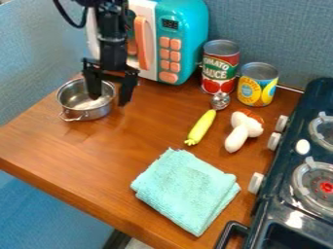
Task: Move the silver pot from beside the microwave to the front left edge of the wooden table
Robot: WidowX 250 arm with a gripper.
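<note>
The black gripper (109,101) hangs at the upper left of the counter with its fingers spread. One finger is over the inside of a small silver metal pot (94,114), and the other is outside it on the right. The pot's right wall lies between them in this view; whether either finger touches it I cannot tell. The pot stands upright near the counter's left edge, with a small handle at its front.
A teal and white toy microwave (182,29) stands behind, beside a red can (220,68) and a yellow can (257,85). Nearby lie a yellow-handled metal scoop (201,127) and a white and orange toy (243,130). A folded teal cloth (185,189) lies in front; a stove (292,194) is right.
</note>
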